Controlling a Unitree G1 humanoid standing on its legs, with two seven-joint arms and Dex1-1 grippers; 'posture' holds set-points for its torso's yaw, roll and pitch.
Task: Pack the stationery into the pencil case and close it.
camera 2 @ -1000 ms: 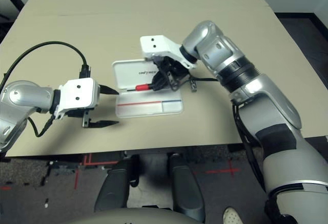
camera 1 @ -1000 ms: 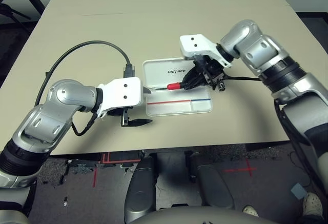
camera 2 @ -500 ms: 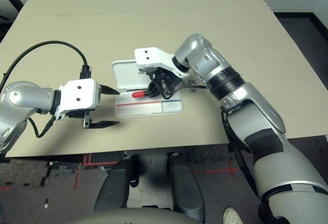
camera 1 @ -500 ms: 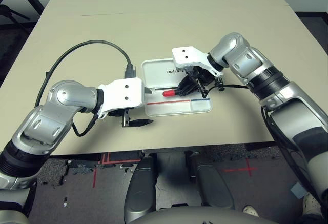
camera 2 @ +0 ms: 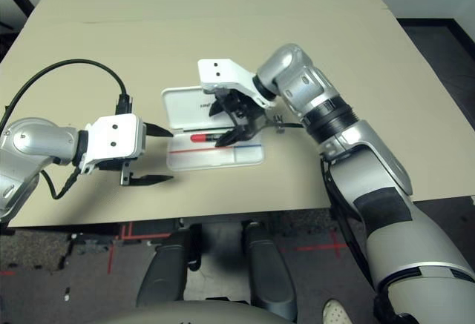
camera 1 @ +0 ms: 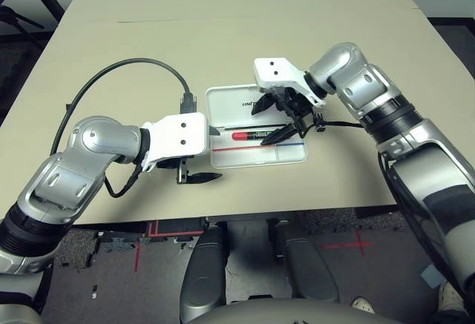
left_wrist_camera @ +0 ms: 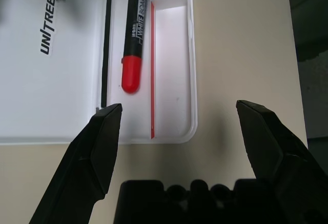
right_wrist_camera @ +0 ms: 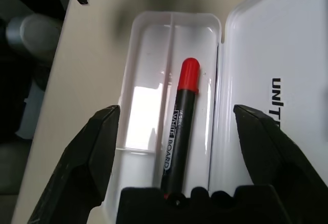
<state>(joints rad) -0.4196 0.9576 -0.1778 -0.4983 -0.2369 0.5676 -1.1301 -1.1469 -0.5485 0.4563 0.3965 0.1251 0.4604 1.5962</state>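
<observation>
Head views: white hinged plastic pencil case lay open at frame centre on the beige table, lid flat behind the tray. Red marker with black label lay lengthwise in the tray, along the hinge side. Right gripper hovered just above it, jaws spread wide, pinching nothing. Left gripper sat at lower left beside the case's end, jaws also spread, empty.

Left wrist view: showed the marker's red cap toward the case's rounded end, "UNITREE" lettering on the lid, a red line along the tray floor.

Right wrist view: read the marker label as "WHITE BOARD"; showed a divider rib in the tray.
</observation>
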